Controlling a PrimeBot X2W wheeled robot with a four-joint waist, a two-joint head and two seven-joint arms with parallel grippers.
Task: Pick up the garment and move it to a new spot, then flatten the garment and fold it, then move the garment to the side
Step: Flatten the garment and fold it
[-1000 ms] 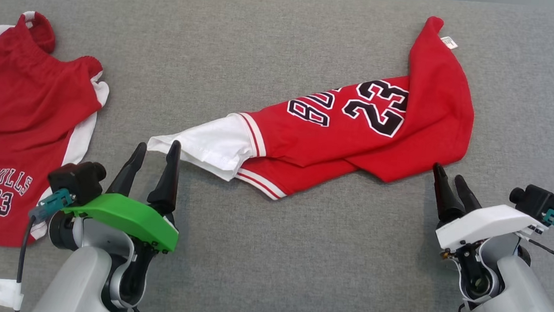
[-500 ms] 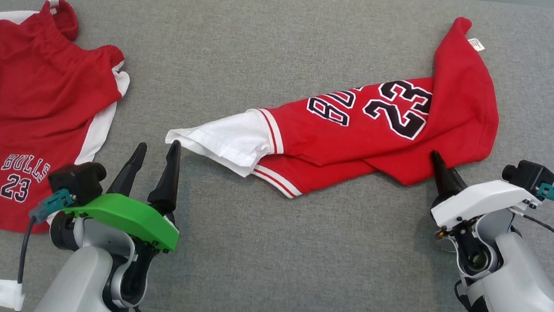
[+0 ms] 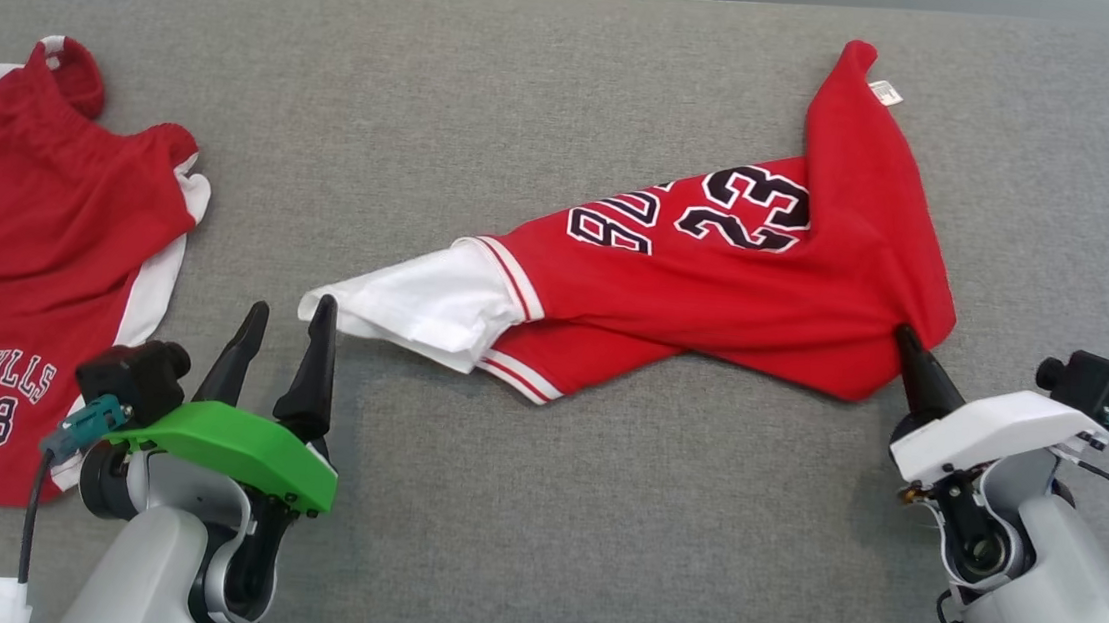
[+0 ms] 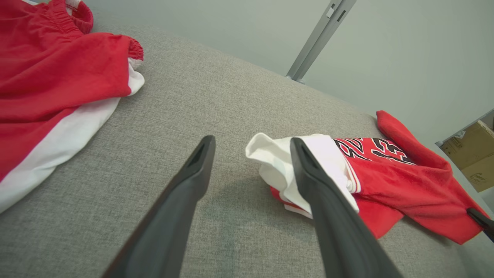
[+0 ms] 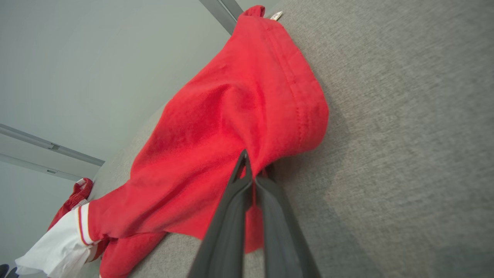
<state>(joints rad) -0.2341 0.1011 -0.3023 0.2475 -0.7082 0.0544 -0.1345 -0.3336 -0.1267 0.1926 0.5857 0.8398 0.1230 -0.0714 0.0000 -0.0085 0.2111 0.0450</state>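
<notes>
I am on the first step, the pick-up. My right claw [image 3: 906,334] is pressed together on the near right edge of the garment [image 3: 717,286], a red jersey lying crumpled and half folded over itself, right of centre on the grey cloth-covered tabletop [image 3: 497,507]. In the right wrist view the fingers meet with red fabric bunched around them, so I judge the pinch is on cloth. My left claw [image 3: 291,304] stands spread and holds nothing, its tips just short of the jersey's white sleeve [image 3: 415,299].

Next, I think the left claw needs to reach onto that sleeve end and close. Then both arms can lift together and carry the jersey to a new spot. With only one corner held, it would probably drag and twist.

The jersey reads "23" in black and white numerals, turned sideways from my side, beside letters that look like "BU" before a fold hides the rest. A small white tag [image 3: 884,92] at its far tip is too small to read. The red shorts [image 3: 29,235] at far left read "BULLS 23".
</notes>
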